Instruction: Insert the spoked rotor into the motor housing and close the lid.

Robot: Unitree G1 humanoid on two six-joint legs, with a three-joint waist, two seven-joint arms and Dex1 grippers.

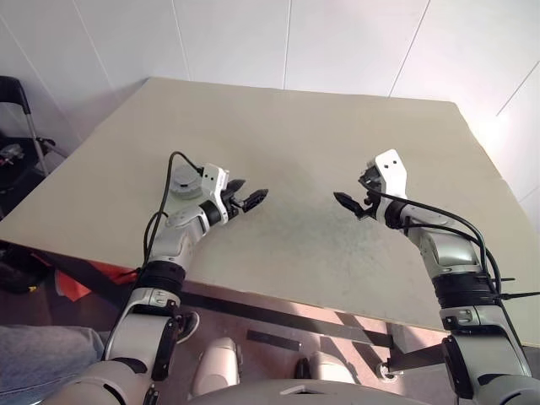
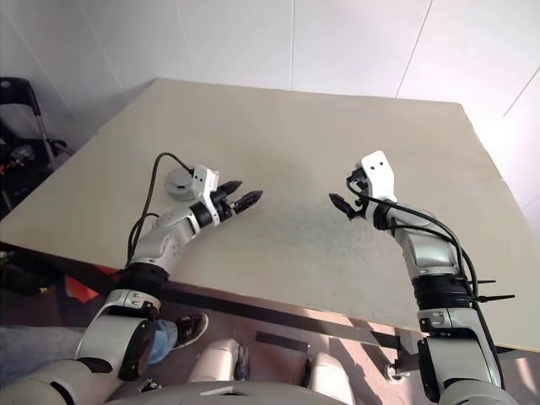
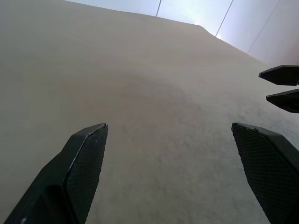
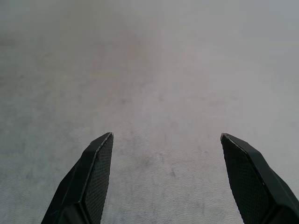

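The two head views look forward and steeply down from above the robot's arms over a beige table [image 1: 295, 143], and they share nearly the whole scene, the right eye's picture set a little to one side of the left's. The left wrist view looks low and almost level along the tabletop between its own two fingers [image 3: 81, 163], close to the surface, and it catches the tips of the right gripper [image 3: 282, 87] that the head views also show. The right wrist view tilts down at the bare tabletop from close above.
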